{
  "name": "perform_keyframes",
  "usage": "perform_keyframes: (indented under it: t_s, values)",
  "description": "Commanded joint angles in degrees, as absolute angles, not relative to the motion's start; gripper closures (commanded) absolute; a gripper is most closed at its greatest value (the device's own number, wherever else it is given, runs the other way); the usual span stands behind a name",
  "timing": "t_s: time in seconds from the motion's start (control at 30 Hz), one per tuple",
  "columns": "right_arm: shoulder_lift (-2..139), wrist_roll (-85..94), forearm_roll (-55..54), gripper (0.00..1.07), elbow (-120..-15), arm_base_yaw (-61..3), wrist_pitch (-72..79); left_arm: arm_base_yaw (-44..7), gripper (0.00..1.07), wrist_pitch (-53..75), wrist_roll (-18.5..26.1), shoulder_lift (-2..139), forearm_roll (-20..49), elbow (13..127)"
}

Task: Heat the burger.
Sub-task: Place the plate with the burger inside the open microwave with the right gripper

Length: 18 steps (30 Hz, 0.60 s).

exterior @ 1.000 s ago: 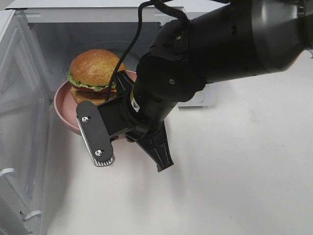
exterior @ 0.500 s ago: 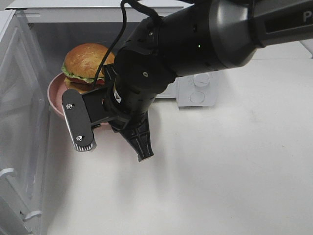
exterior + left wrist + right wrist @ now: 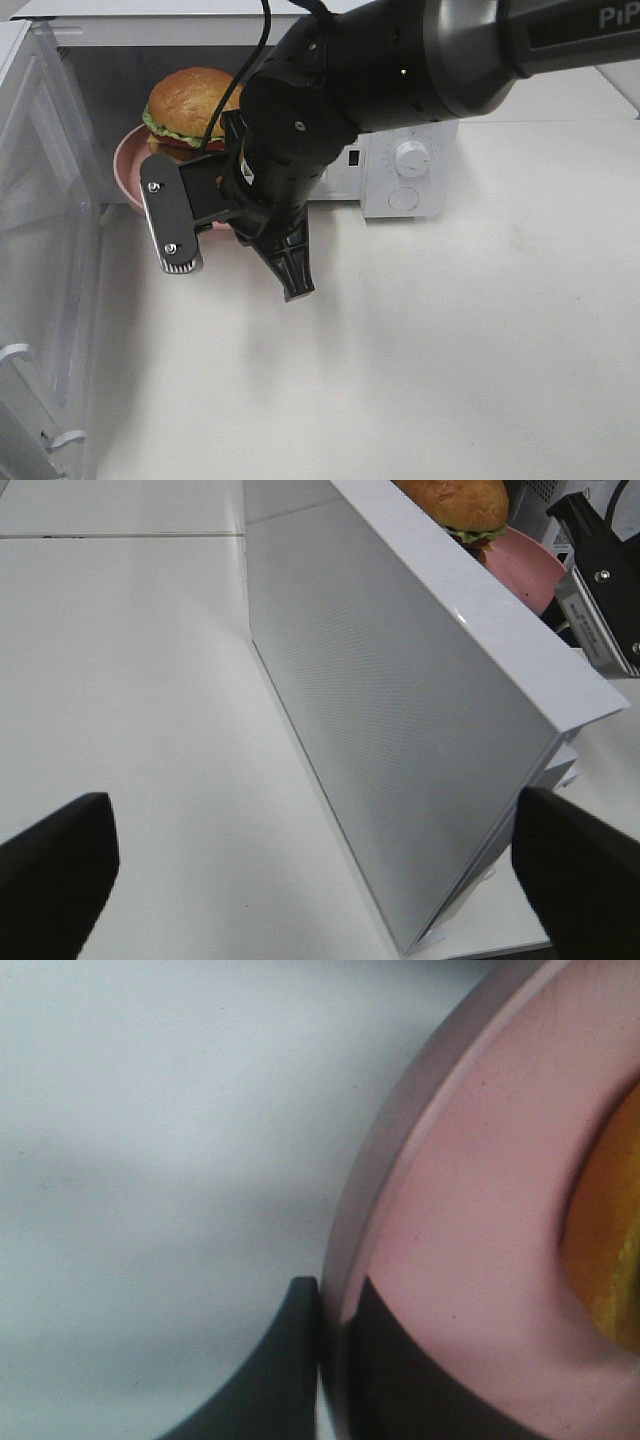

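A: How is the right tool [image 3: 330,1310] found?
B: Clenched on the rim of the pink plate [image 3: 450,1200], which is pinched from both sides.
A: And where is the burger [image 3: 190,100] seen?
B: It is carried on that plate, at the mouth of the microwave [image 3: 400,170], whose door [image 3: 400,710] is swung open. The left tool [image 3: 320,865] is spread wide, nothing gripped, beside that door over the worktop [image 3: 450,350].

Burger [image 3: 190,100] bun glossy; pink plate [image 3: 127,168] smooth, matt; microwave door [image 3: 400,730] dotted mesh; table [image 3: 480,350] matt
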<state>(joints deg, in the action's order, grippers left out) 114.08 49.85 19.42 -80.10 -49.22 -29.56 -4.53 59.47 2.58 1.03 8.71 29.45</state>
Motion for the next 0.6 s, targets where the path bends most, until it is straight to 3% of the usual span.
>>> perform_keyframes:
  t_s: [0.03, 0.6]
  values:
    - [114.31, 49.27, 20.97, 1.07, -82.33, -48.99, -26.87, -4.81, 0.06, 59.13, 2.41, 1.09, 8.88, 29.34]
    - [120.66, 45.38, 21.08, 1.07, -92.53, -48.99, -30.14, -4.81, 0.06, 59.13, 2.41, 1.09, 8.88, 29.34]
